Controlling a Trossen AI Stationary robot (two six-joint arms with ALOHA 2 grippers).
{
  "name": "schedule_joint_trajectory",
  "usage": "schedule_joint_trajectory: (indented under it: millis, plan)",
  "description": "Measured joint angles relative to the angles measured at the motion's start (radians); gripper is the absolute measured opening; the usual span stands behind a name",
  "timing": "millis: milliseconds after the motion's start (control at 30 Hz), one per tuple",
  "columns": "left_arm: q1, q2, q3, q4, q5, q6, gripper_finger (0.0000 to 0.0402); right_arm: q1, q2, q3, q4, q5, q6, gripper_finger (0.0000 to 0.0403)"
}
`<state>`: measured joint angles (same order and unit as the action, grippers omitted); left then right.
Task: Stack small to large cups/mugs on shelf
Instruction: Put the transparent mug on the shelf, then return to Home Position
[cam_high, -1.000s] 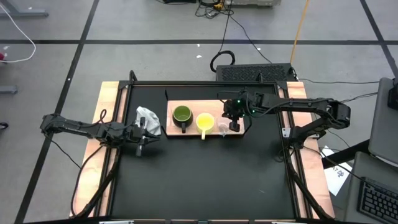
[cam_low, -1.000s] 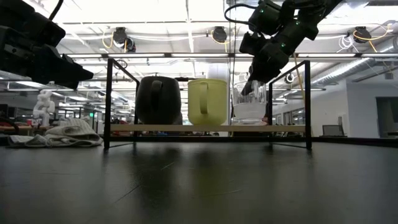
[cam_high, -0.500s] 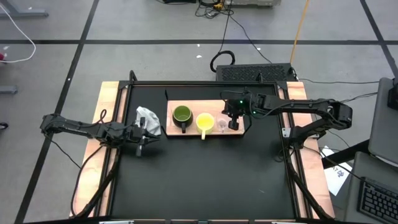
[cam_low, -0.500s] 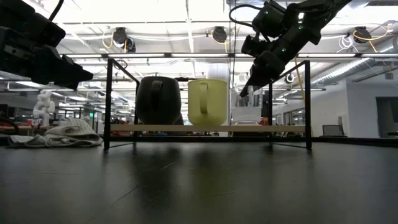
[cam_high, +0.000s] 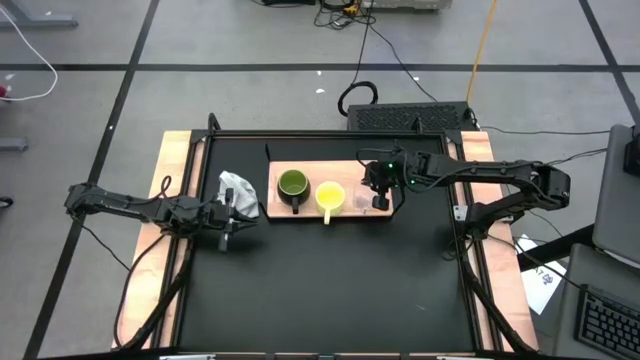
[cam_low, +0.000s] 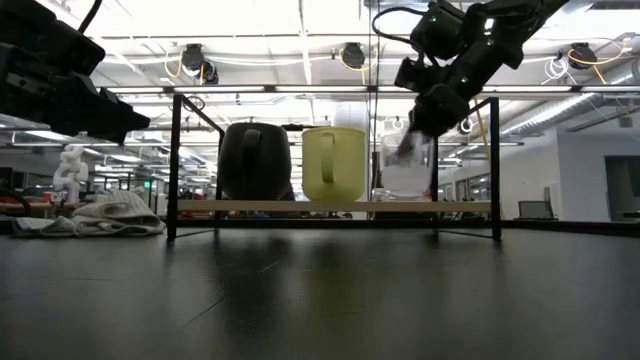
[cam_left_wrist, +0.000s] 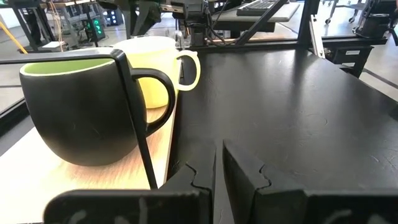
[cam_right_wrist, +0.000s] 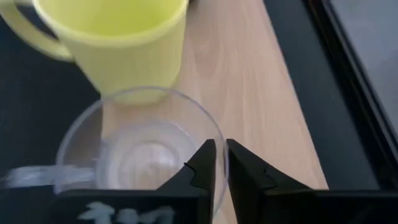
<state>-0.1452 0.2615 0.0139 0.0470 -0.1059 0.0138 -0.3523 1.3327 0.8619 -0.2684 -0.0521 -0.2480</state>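
You've got a grey-white cloth wad on the black table top, near its left edge; in the low view it lies crumpled at far left. Pale wooden side planks run along both sides of the table. Behind the table there's a dark perforated panel on the floor with a black cable loop beside it, plus an orange cable further back. A keyboard sits at the lower right corner of the high view
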Motion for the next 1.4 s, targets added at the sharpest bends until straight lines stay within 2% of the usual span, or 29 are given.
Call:
schedule_joint_trajectory:
  millis: [367, 1100, 1400]
  plan:
    - [0.000, 0.000, 0.000, -0.001, 0.000, 0.000, 0.0033, 0.001, 0.000, -0.002, 0.006, -0.001, 0.016, 0.0074]
    - [0.000, 0.000, 0.000, 0.000, 0.000, 0.005, 0.0033, 0.009, -0.002, 0.001, 0.032, -0.005, 0.035, 0.0084]
    - [0.000, 0.000, 0.000, 0.000, 0.000, 0.005, 0.0033, 0.014, -0.006, 0.001, 0.039, -0.005, 0.060, 0.0156]
